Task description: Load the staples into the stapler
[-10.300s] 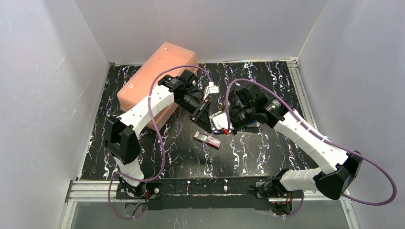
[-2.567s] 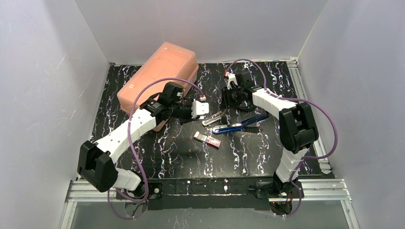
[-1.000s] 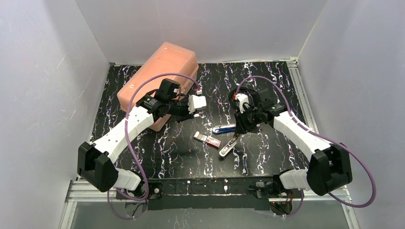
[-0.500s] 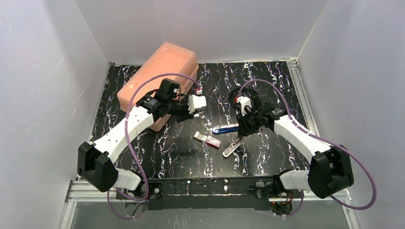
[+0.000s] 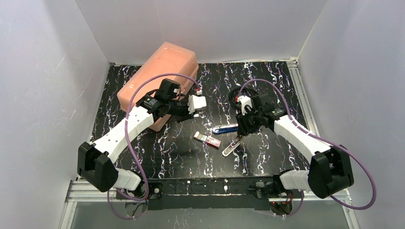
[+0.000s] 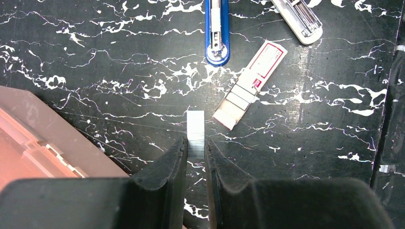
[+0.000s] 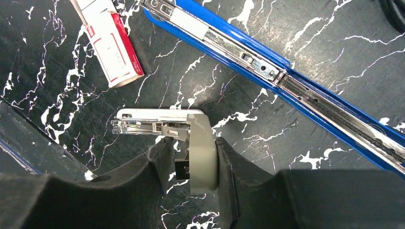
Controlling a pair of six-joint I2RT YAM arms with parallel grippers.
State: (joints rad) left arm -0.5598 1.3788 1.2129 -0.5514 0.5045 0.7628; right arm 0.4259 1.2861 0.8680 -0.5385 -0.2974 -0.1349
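The stapler lies swung open on the black marbled table, small and white-and-grey, beside a larger blue one. My right gripper [image 5: 240,135] [image 7: 193,142] stands round the small stapler's grey rear end. Its right finger touches the stapler and a gap shows at the left finger. The staples box [image 5: 207,139] [image 6: 248,83] lies slid open just left of the stapler, its tray out. My left gripper [image 5: 199,102] [image 6: 196,143] hovers behind it, shut on a short silver strip of staples [image 6: 195,126].
A large salmon-pink plastic case [image 5: 160,71] [image 6: 38,138] stands at the back left, close beside the left arm. White walls enclose the table on three sides. A metal rail [image 5: 205,186] runs along the near edge.
The right gripper shifted the small stapler slightly and its jaws have widened round it. The left arm has moved and keeps hold of the strip.
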